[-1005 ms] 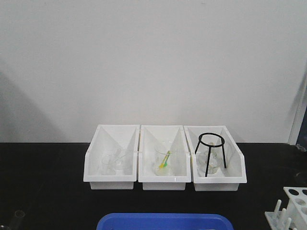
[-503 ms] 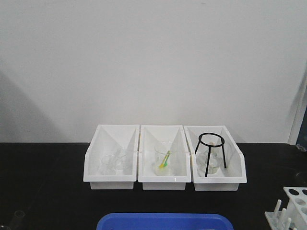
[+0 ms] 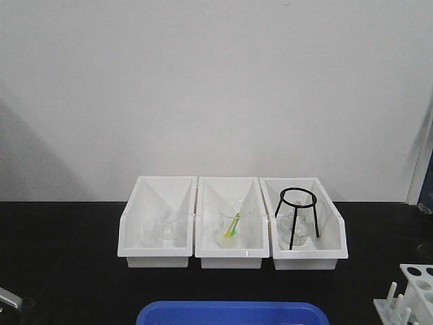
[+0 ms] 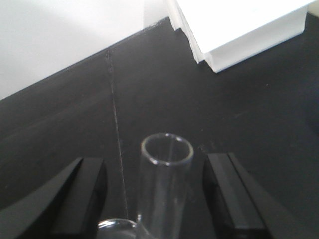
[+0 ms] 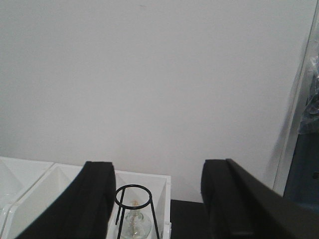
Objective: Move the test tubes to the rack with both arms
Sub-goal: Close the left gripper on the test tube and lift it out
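**Front view.** A grey piece of your left arm (image 3: 7, 299) has come in at the near-left corner of the desk (image 3: 67, 257). Half a second ago two glass rims showed on that spot, and now the arm covers the left one. I judge that the left arm has arrived for its first pick. No tube can be seen in the part of the rack (image 3: 414, 284) that shows at the near-right corner, so the transfer seems to be at its start.

The count here is:
- three bins (image 3: 231, 257) in a row toward the far edge
- one blue tray (image 3: 230, 313) at the near edge
- one rack
- one black tripod (image 3: 298, 210) in the right bin
- one beaker (image 3: 230, 222) in the middle bin

The glassware in the left bin is too faint to count.

**Left wrist view.** Your left hand (image 4: 154, 159) is spread wide. One upright tube (image 4: 164, 194) stands between its fingers, with a gap on each side, so nothing is gripped yet. Closing on it looks like the next step. A second rim (image 4: 117, 228) shows at the bottom edge, just beside the first tube and touching it or nearly so. That makes two tubes here. One bin corner also shows at the top right.

**Right wrist view.** Your right hand (image 5: 157, 169) is also spread wide and holds nothing. It is raised and faces the wall, well apart from any tube. Below it you can see one tripod with one flask (image 5: 132, 224) under it.
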{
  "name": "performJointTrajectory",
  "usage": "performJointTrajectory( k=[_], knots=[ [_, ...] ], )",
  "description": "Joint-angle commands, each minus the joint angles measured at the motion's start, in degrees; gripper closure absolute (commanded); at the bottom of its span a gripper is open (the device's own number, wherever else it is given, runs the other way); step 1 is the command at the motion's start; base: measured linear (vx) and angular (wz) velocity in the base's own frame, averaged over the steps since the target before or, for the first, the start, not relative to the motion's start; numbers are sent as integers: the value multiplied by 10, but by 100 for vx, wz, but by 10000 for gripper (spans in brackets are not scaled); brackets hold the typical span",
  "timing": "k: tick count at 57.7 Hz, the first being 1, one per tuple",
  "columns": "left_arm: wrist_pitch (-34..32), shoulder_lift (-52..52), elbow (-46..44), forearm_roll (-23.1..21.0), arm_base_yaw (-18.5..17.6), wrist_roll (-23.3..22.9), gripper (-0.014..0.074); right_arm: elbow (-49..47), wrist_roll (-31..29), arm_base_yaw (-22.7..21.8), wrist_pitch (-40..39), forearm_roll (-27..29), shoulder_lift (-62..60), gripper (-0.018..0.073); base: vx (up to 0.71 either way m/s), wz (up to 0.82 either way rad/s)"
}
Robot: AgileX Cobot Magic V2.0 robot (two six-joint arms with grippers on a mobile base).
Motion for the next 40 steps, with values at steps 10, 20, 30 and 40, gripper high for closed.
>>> performJointTrajectory(
  k=[10, 20, 30, 40],
  knots=[
    [-72, -3, -18, 0, -5, -1, 258, -19, -19, 0, -44, -5, -3, 120, 0, 0],
    [-73, -3, -18, 0, -5, -1, 513, -19, -19, 0, -44, -5, -3, 120, 0, 0],
    [-89, -3, -18, -1, -5, -1, 619, -19, -18, 0, -42, -5, -3, 120, 0, 0],
    [-104, -35, -18, -1, -5, -1, 619, -19, -17, 0, -40, -5, -3, 120, 0, 0]
  ],
)
